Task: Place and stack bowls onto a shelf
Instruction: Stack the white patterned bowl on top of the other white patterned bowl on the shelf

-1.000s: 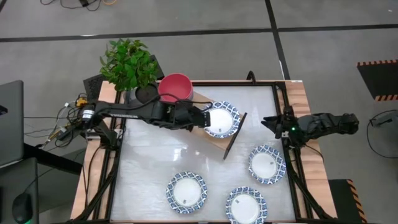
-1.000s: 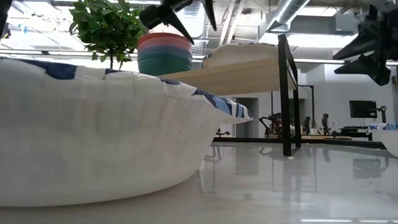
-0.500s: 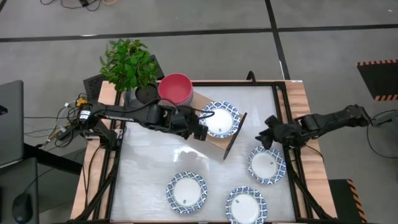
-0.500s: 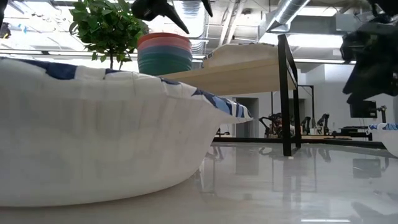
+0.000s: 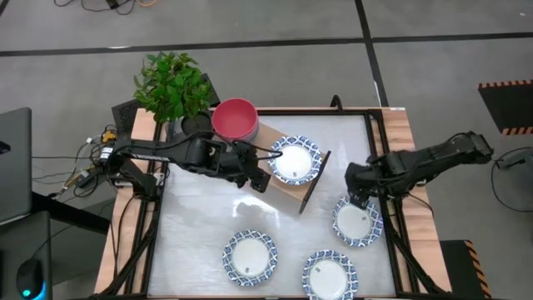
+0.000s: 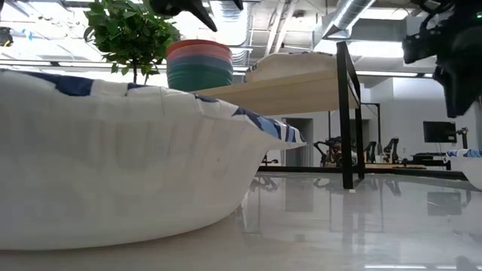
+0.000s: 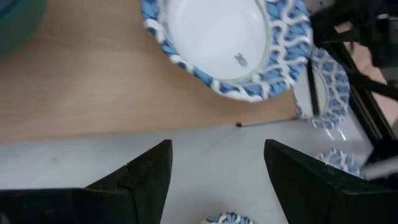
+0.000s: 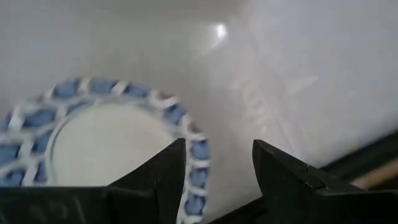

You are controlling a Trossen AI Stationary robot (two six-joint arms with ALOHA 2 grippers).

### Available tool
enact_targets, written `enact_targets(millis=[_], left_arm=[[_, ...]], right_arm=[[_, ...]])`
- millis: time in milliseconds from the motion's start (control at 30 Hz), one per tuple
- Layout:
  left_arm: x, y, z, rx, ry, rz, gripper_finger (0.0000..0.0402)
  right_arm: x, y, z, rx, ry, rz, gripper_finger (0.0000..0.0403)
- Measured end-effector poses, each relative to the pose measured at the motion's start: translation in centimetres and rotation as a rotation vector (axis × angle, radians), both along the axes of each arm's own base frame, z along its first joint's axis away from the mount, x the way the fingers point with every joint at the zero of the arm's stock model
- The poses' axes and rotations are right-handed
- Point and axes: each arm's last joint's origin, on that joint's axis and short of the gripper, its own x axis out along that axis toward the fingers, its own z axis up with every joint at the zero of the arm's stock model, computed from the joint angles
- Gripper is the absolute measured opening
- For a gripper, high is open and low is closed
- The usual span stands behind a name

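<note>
A light wooden shelf (image 5: 281,185) stands slantwise on the table. On its far end sits a stack of plain bowls (image 5: 236,119), red on top (image 6: 199,64). Beside the stack, a white bowl with a blue rim (image 5: 296,160) rests on the plank (image 7: 227,43). Three more white bowls lie on the table (image 5: 356,222) (image 5: 250,254) (image 5: 329,275). My left gripper (image 5: 261,179) (image 7: 217,180) is open, on the near side of the shelf's bowl, apart from it. My right gripper (image 5: 358,197) (image 8: 217,155) is open above the far rim of the right-hand table bowl (image 8: 93,143).
A potted plant (image 5: 175,92) stands at the table's far left corner, next to the bowl stack. The shelf's dark end support (image 5: 314,182) rises between the two arms. A laptop (image 5: 12,162) lies off the table's left. Bare tabletop (image 5: 200,217) shows left of centre.
My left gripper has drawn back from the white bowl on the shelf, toward the table's near-left, staying open. My right arm has swung in from the table's right edge toward the near side and now hangs over the right-hand table bowl. No bowl has moved.
</note>
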Motion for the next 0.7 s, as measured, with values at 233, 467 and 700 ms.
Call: enact_targets(millis=[233, 467, 700], left_arm=[[-1.9, -1.5, 1.2, 0.097, 0.017, -0.103, 0.0238], [-2.7, -3.0, 1.6, 0.151, 0.011, -0.112, 0.0238], [-3.0, -4.3, 1.6, 0.179, 0.007, -0.133, 0.0238]], right_arm=[[1.0, 0.4, -2.0, 0.037, 0.159, 0.214, 0.0212], [1.9, 0.2, -2.7, 0.074, 0.182, 0.249, 0.0212], [2.7, -0.6, -3.4, 0.083, 0.217, 0.245, 0.0212]])
